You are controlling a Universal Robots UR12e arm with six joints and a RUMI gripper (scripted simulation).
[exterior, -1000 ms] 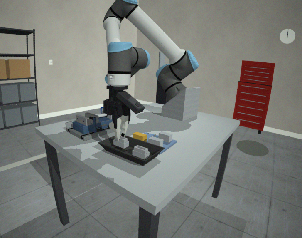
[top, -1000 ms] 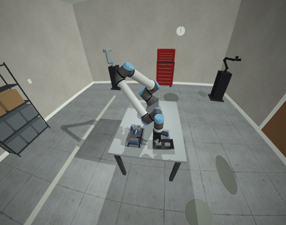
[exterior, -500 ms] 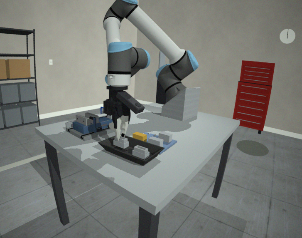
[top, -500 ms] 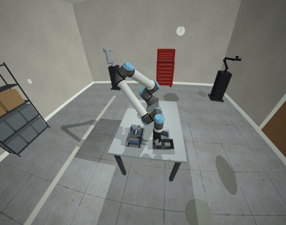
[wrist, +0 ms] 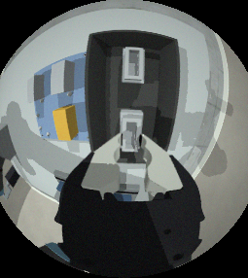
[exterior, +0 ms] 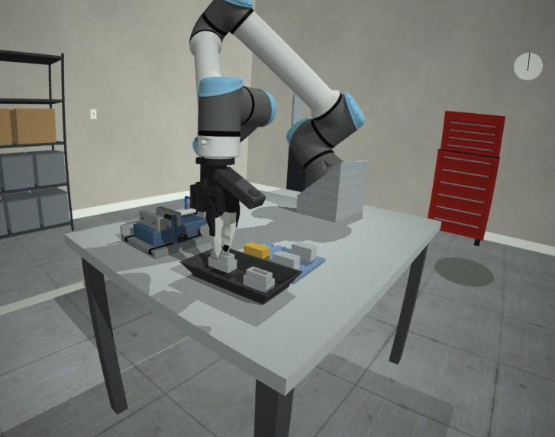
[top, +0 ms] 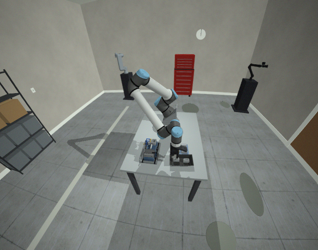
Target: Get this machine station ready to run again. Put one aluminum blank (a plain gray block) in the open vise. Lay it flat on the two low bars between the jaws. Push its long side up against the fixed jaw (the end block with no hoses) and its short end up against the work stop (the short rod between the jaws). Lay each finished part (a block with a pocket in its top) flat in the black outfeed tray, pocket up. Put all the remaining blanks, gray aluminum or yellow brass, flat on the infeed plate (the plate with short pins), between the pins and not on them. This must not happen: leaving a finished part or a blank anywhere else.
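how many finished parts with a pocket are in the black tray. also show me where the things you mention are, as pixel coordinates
2: one finished part point(top: 186, 160) point(exterior: 258, 280) point(wrist: 133, 65) stands free in the tray; the other point(top: 176, 159) point(exterior: 222, 263) point(wrist: 131, 117) is between the gripper's point(top: 176, 156) point(exterior: 221, 254) point(wrist: 130, 141) fingers.

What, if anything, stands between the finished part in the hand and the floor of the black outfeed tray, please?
Nothing visible stands in the way: the finished part in the hand is already inside the outfeed tray, and the other pocketed part lies apart from it.
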